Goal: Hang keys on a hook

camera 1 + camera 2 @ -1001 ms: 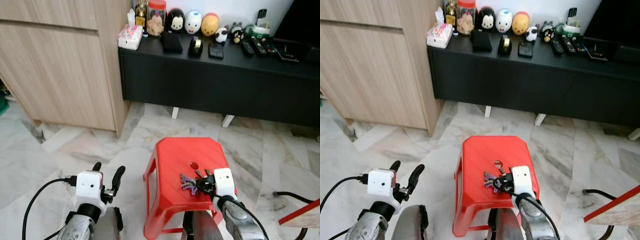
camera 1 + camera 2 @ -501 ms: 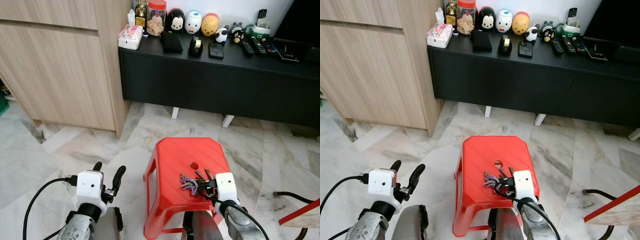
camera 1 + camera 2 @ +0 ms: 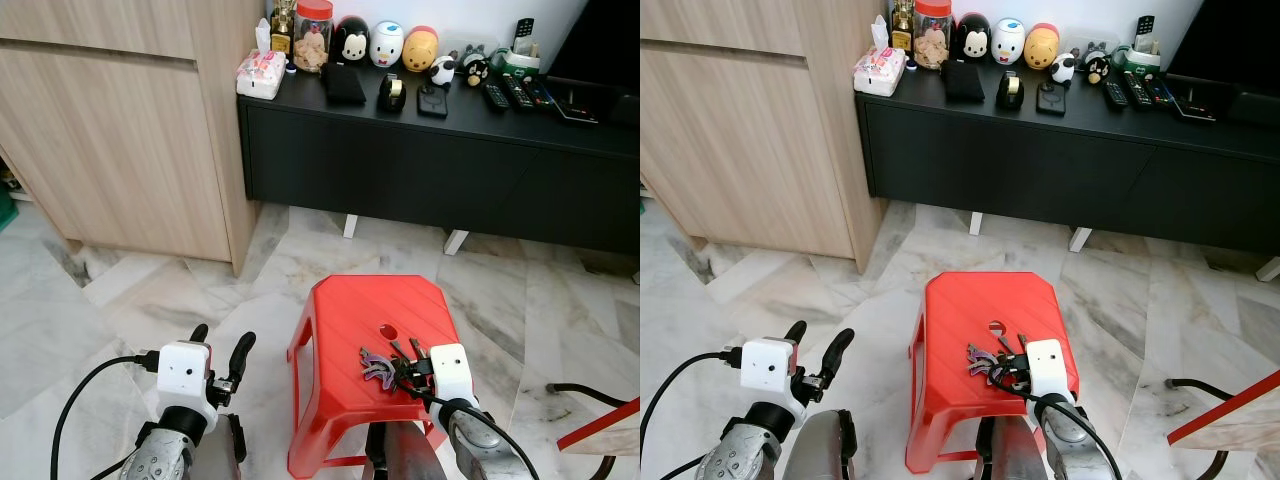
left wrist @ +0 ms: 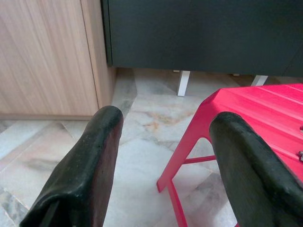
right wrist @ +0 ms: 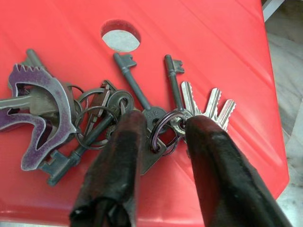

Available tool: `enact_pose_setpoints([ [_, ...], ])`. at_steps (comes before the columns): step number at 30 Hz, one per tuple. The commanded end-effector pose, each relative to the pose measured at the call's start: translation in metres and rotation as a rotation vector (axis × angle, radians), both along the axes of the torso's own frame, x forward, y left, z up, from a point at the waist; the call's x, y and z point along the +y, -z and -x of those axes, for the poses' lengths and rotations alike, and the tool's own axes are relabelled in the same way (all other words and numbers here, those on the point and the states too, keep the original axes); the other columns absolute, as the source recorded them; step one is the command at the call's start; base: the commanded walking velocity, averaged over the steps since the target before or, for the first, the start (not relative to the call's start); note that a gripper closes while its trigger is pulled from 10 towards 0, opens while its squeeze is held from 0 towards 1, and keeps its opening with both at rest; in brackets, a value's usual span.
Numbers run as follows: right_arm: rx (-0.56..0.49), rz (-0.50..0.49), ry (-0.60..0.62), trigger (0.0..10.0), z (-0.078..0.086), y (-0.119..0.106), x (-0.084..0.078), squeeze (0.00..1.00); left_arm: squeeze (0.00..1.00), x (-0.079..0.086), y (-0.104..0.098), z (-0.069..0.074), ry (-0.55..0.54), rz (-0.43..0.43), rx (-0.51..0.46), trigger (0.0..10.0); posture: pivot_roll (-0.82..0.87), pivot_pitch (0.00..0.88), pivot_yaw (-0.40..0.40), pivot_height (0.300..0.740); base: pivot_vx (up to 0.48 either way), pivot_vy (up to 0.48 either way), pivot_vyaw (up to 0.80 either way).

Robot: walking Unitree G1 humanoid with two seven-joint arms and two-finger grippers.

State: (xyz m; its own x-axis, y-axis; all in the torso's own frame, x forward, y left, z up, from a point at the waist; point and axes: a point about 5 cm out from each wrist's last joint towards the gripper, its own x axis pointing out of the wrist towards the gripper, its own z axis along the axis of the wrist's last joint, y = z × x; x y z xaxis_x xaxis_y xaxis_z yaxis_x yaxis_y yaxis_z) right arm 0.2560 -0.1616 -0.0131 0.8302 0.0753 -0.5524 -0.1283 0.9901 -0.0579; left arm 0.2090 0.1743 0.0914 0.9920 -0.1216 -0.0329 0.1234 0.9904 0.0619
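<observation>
Right gripper (image 5: pixel 158 142) sits low over the bunch of keys (image 5: pixel 109 111), its two black fingers (image 5: pixel 120 156) narrowly parted and straddling a key ring, touching or nearly touching the metal but not yet closed on it. The keys lie on the red plastic stool (image 3: pixel 350 320), lower centre of the head view, beside the round hole in its seat. By my reading the task has barely begun: the grasp is being set up, and the lift, the carry and the hanging all remain. No hook is visible to me among the wooden cabinet (image 3: pixel 110 130) at upper left or the black TV console (image 3: pixel 440 160) across the top. Left gripper (image 3: pixel 222 362), lower left, hangs wide apart and idle over the marble floor (image 3: pixel 120 300). Both arms are cut off by the bottom edge of the frame.
</observation>
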Motion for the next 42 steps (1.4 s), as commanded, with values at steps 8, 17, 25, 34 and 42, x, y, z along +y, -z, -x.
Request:
enact_pose_setpoints([
  [8, 0.031, 0.013, 0.000, 0.0, 0.0030, 0.0054, -0.0027, 0.00, 0.00, -0.0015, 0.0035, 0.0011, 0.009, -0.002, 0.016, 10.0, 0.14, 0.106, -0.128, 0.590, 0.000, 0.000, 0.00],
  [17, 0.033, 0.015, -0.001, 0.0, 0.0029, 0.0061, -0.0027, 0.00, 0.00, -0.0011, 0.0039, 0.0011, 0.012, -0.007, 0.020, 10.0, 0.14, 0.108, -0.128, 0.590, 0.000, 0.000, 0.00],
  [25, 0.015, 0.001, -0.001, 0.0, 0.0002, 0.0039, -0.0006, 0.00, 0.00, -0.0009, 0.0045, 0.0002, 0.012, -0.009, 0.020, 10.0, 0.14, 0.104, -0.128, 0.590, 0.000, 0.000, 0.00],
  [34, 0.015, 0.001, -0.001, 0.0, 0.0002, 0.0039, -0.0006, 0.00, 0.00, -0.0009, 0.0045, 0.0002, 0.012, -0.009, 0.020, 10.0, 0.14, 0.104, -0.128, 0.590, 0.000, 0.000, 0.00],
  [42, 0.015, 0.001, -0.001, 0.0, 0.0002, 0.0039, -0.0006, 0.00, 0.00, -0.0009, 0.0045, 0.0002, 0.012, -0.009, 0.020, 10.0, 0.14, 0.104, -0.128, 0.590, 0.000, 0.000, 0.00],
])
